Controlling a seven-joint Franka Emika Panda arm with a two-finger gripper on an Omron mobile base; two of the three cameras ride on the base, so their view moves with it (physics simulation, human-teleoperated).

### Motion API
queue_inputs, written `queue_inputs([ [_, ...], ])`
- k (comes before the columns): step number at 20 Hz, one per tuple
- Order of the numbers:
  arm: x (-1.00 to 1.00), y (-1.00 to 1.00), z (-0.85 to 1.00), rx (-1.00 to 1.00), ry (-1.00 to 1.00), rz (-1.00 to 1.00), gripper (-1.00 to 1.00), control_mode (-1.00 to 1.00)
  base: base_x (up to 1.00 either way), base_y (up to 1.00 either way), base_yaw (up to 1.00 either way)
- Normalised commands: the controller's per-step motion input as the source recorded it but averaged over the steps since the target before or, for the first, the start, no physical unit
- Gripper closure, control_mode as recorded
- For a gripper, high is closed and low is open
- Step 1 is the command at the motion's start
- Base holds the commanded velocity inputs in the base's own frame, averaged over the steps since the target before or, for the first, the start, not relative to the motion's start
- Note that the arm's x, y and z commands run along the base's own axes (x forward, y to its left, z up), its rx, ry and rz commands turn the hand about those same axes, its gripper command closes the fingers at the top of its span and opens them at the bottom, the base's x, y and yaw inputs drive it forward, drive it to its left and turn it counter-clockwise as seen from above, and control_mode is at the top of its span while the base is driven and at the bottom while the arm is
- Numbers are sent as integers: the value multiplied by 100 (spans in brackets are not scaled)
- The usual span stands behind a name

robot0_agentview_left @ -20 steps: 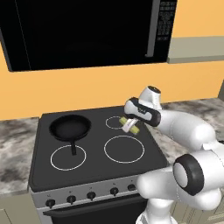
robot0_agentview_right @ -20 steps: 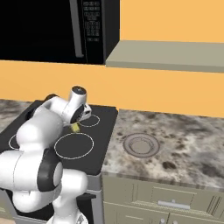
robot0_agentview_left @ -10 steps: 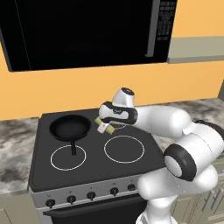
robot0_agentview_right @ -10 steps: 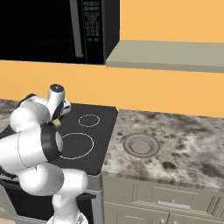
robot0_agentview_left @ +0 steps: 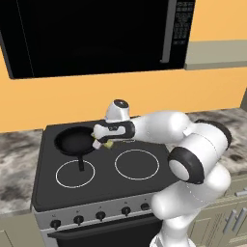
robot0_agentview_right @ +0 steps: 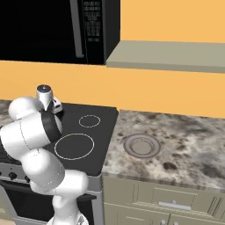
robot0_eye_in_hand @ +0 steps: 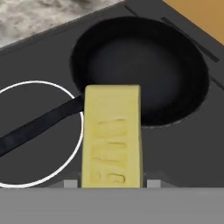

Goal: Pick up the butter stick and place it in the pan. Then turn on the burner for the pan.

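Note:
My gripper (robot0_agentview_left: 102, 143) is shut on the butter stick (robot0_agentview_left: 109, 144), a pale yellow block, and hovers just right of the pan (robot0_agentview_left: 73, 140). The pan is round and black, on the back left burner of the stove, its handle pointing toward the front. In the hand view the butter stick (robot0_eye_in_hand: 112, 140) sticks out from between my fingers, its far end reaching the near rim of the pan (robot0_eye_in_hand: 140, 70); the pan's handle (robot0_eye_in_hand: 39, 124) runs off to the left. In the right base view the arm hides the butter, and only the hand (robot0_agentview_right: 55, 107) shows over the stove.
The stove (robot0_agentview_left: 144, 185) has white burner rings at front left (robot0_agentview_left: 75, 173) and front right (robot0_agentview_left: 137, 164), and a row of knobs (robot0_agentview_left: 100, 215) along its front. A black microwave (robot0_agentview_left: 91, 36) hangs above. A grey ringed disc (robot0_agentview_right: 141, 145) lies on the granite counter to the right.
The arm has swung left across the stove with the butter stick, from over the back right burner to the pan's right edge. The gripper has stayed shut.

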Motion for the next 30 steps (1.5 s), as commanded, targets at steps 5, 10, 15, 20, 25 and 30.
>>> queue_inputs([
  [5,41,40,-1,-4,0,-11,100,-100,0,0,0],
  [10,37,32,-4,-4,0,-11,100,-100,0,0,0],
  [15,38,21,-16,-5,2,-11,100,-100,0,0,0],
  [20,27,18,-29,-6,3,-7,100,-100,0,0,0],
  [25,24,15,-25,-3,5,-6,100,-100,0,0,0],
  [30,7,0,-16,0,7,0,-100,-100,0,0,0],
])
